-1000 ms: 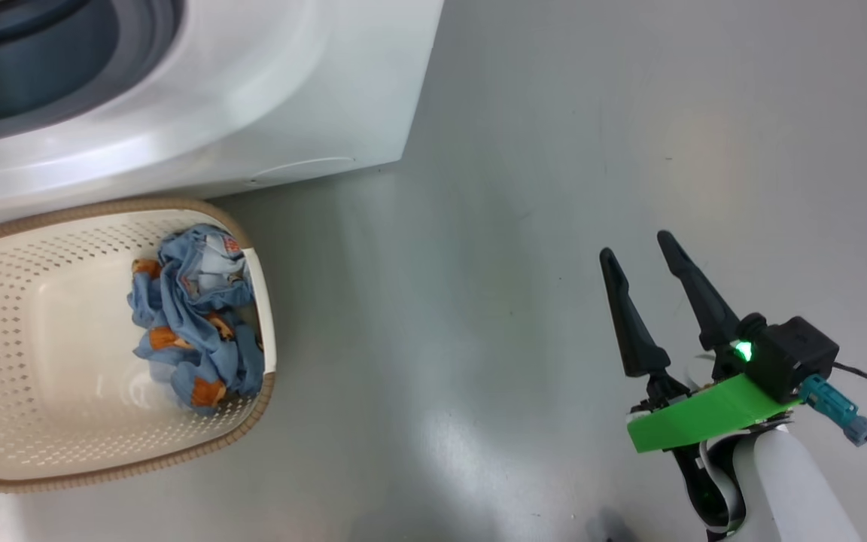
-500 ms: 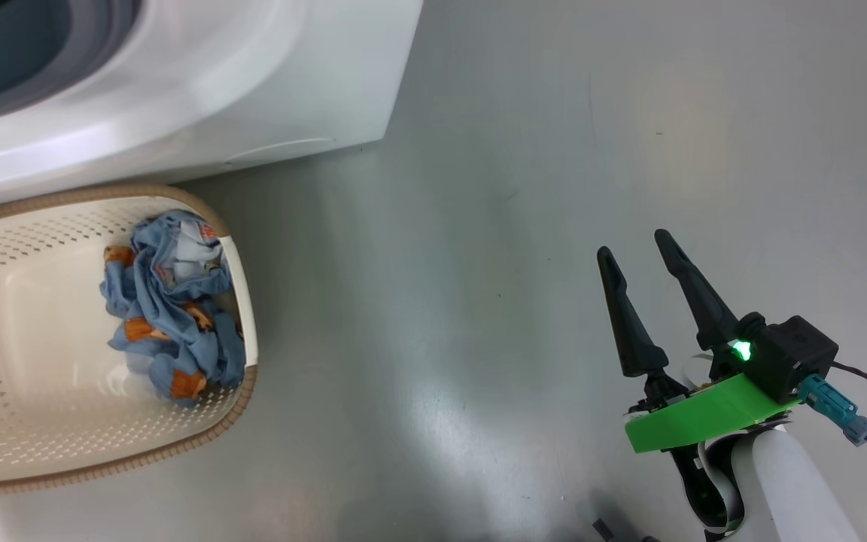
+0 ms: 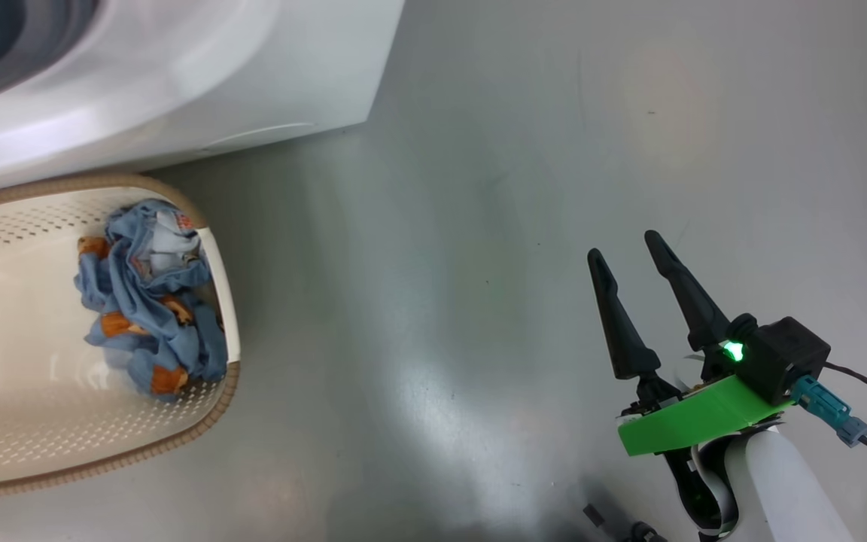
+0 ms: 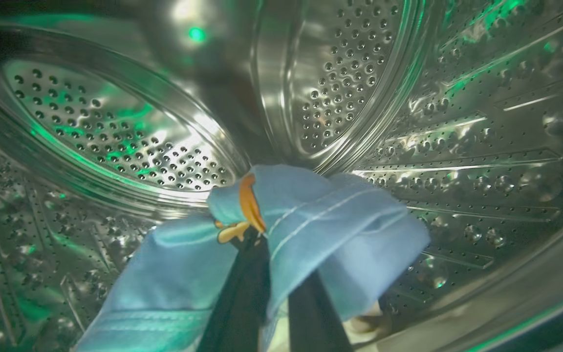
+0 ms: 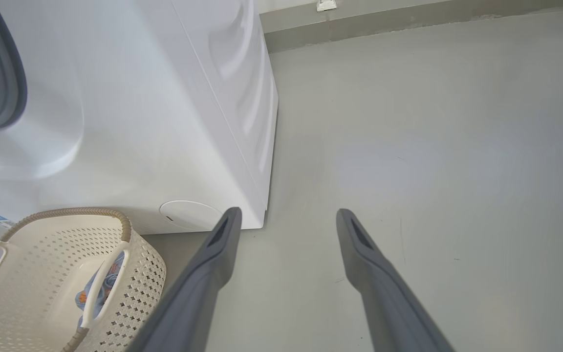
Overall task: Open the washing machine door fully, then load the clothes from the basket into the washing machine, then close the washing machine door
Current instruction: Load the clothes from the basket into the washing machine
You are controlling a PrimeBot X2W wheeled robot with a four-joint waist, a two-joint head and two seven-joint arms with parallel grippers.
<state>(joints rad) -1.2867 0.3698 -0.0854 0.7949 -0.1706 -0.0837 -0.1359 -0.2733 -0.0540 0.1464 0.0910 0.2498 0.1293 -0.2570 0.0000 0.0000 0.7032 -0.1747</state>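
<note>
Grey glossy floor [image 3: 479,226] all round, with white washing machine [image 3: 215,90] at upper left of head view. Just in front of it, cream basket [image 3: 27,444], very close to the machine's front; cannot tell whether touching. Inside, bunched against the basket's right wall, crumpled blue clothes [image 3: 147,301] with orange patches. Over bare floor, well apart from basket: right claw [image 3: 623,247], fingers spread wide, holding nothing. Deep inside perforated steel drum [image 4: 359,98]: left claw [image 4: 276,293], pinched tight on light-blue garment [image 4: 320,220] draped over both fingers.
</note>
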